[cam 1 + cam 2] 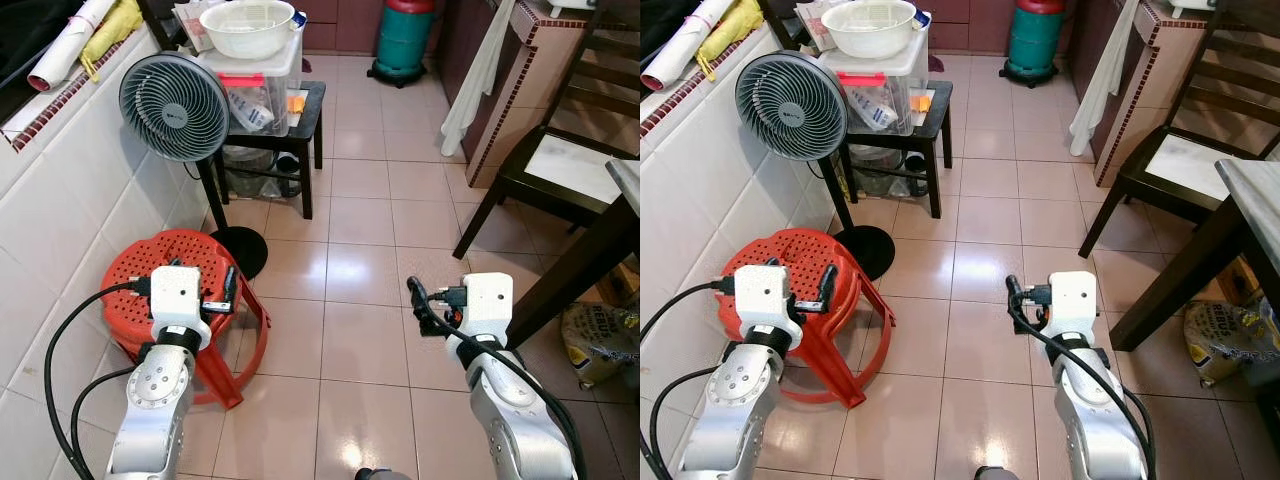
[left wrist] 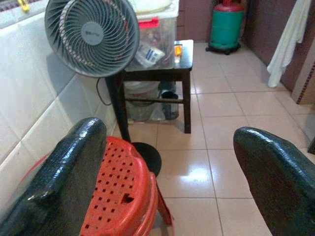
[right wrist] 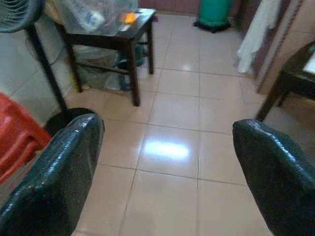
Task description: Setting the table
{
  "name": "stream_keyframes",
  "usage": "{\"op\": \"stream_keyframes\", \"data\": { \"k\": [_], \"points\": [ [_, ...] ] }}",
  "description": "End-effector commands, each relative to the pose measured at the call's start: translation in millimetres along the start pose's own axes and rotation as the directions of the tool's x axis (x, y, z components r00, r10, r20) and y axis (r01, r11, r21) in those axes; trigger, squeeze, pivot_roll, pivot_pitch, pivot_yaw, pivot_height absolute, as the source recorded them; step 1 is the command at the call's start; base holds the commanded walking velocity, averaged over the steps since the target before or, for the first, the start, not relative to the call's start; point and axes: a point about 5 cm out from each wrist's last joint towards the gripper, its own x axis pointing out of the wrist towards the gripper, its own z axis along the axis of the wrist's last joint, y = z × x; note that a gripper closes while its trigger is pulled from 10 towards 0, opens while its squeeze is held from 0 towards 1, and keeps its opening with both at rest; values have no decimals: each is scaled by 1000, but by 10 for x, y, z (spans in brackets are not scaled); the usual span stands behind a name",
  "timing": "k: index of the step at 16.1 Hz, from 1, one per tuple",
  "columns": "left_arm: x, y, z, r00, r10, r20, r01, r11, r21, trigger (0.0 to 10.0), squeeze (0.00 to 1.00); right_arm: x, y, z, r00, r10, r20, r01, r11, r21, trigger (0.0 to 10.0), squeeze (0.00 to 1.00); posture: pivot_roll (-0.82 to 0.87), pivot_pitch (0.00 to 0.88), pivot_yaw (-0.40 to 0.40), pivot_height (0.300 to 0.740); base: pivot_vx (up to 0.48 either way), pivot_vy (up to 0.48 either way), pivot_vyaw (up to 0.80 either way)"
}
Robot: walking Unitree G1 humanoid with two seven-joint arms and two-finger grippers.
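Note:
A dark wooden dining table with a pale stone top [image 1: 1252, 192] shows at the right edge, its leg [image 1: 1180, 280] reaching the floor. A dark chair with a pale seat [image 1: 565, 165] stands beside it. My left gripper [image 1: 222, 298] hovers open over a red plastic stool [image 1: 165, 262], nothing between its fingers [image 2: 64, 182]. Over bare floor tiles, my right gripper [image 1: 422, 308] is open and empty too, its fingers [image 3: 275, 182] spread wide. A white perforated bowl [image 1: 247, 27] rests on a clear plastic box [image 1: 262, 95] on a small black side table [image 1: 308, 108] ahead.
A grey standing fan [image 1: 175, 107] stands by the tiled wall on the left, its round base [image 1: 238, 250] next to the stool. A green gas cylinder [image 1: 405, 40] stands at the back. A white towel [image 1: 480, 80] hangs on a counter. A printed sack [image 1: 600, 340] lies under the table.

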Motion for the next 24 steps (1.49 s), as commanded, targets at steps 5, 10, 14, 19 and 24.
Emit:
{"op": "stream_keyframes", "data": {
  "k": [5, 10, 14, 19, 24],
  "points": [
    [34, 22, -30, 999, 20, -32, -21, 999, -49, 10000, 0, -8, 56, 16, 999, 34, 0, -34, 999, 13, 10000, 0, -189, 117, 2, 740, 0, 0, -267],
    [59, 56, -18, 999, 14, -29, -17, 994, -109, 10000, 0, -9, 9, 5, 1000, 24, -17, -24, 999, 23, 10000, 0, -190, 119, 2, 740, 0, 0, -775],
    [121, 97, 26, 1000, 18, -19, -21, 990, -140, 10000, 0, -5, 21, 20, 1000, 27, -13, -27, 1000, 13, 10000, 0, -193, 120, 2, 740, 0, 0, -773],
    [126, 97, 20, 1000, 1, -23, -4, 990, -144, 10000, 0, -10, 26, 14, 1000, 26, -15, -26, 1000, 13, 10000, 0, -197, 123, 3, 740, 0, 0, -774],
    [89, 15, 12, 999, -42, -16, 40, 988, -150, 10000, 0, -15, 27, 74, 999, 28, 22, -28, 1000, -15, 10000, 0, -198, 124, 4, 740, 274, 0, -775]
  ]
}}
